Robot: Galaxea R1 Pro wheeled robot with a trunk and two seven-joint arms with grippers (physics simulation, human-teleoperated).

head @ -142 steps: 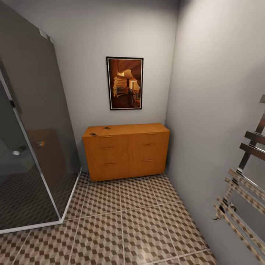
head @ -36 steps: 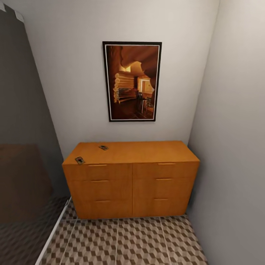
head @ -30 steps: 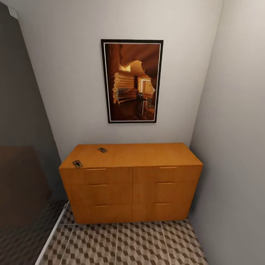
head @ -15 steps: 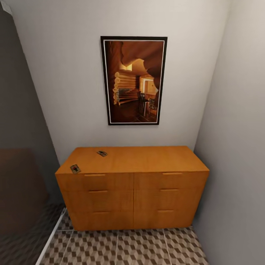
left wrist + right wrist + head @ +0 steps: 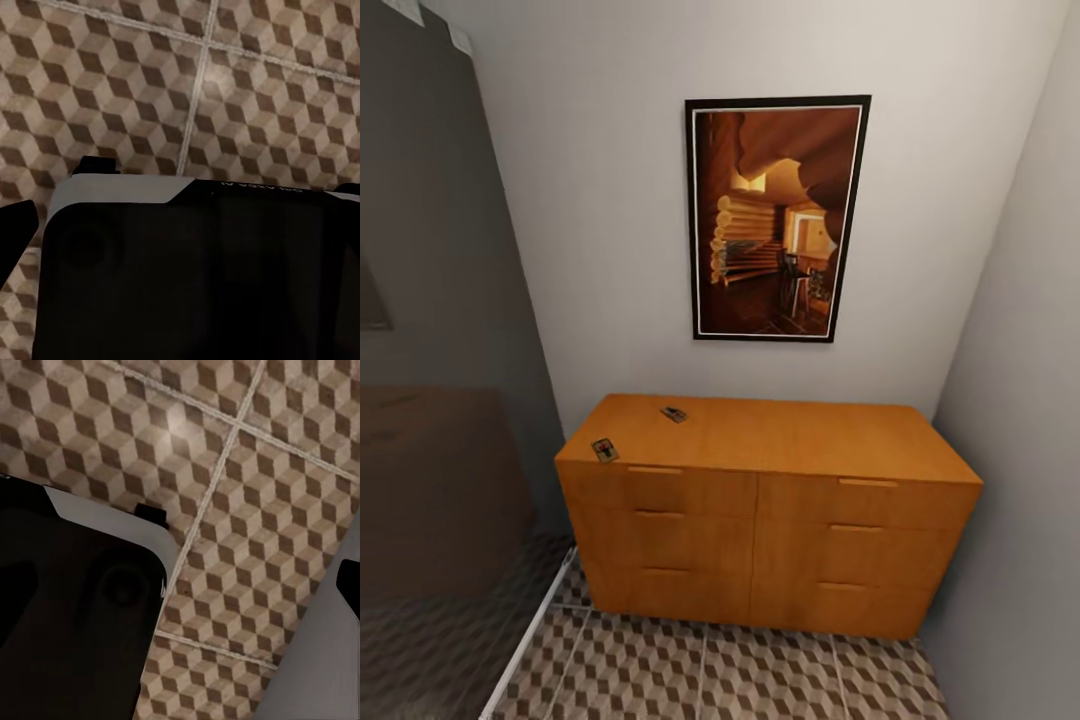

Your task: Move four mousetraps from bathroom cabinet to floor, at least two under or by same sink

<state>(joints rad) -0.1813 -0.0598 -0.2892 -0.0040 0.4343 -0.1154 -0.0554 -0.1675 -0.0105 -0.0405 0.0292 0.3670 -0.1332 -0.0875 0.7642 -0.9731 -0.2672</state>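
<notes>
Head view, left to right: a dark glass shower panel (image 5: 430,420) fills the left side, with a white sill strip at its foot. Next comes the cabinet (image 5: 765,520), an orange-brown chest against the back wall, its right end in the corner by the side wall. It has six drawer fronts in two columns of three, each with one slim bar handle. Two mousetraps lie on its flat top, both toward the left end: one (image 5: 605,449) just beside the front left edge, the other (image 5: 673,413) farther back, the two apart. One framed picture (image 5: 778,218) hangs on the wall above the cabinet. The bathroom floor (image 5: 710,680) of cube-patterned tiles runs along the bottom.

Both wrist views look down on that tiled floor past dark and grey robot bodywork; both show the dark fingertips at the left and right edges, so I can tell that each claw is wide open and holds nothing.
</notes>
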